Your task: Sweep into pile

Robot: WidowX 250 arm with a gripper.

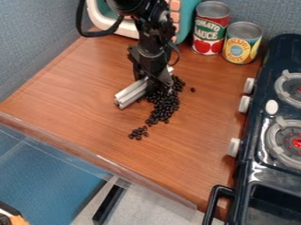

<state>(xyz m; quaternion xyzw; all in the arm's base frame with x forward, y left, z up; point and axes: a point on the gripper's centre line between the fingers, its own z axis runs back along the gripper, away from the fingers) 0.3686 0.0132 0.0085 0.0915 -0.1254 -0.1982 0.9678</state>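
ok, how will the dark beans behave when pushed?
The beans look small and rounded, so each probably rolls or skids easily on the flat wooden counter. They lie loose, so a shove likely spreads them rather than shifting one solid mass.

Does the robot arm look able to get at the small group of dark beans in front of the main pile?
Probably yes: the small group lies on open table, and only bare wood shows between it and the near end of the metal bar at the end effector.
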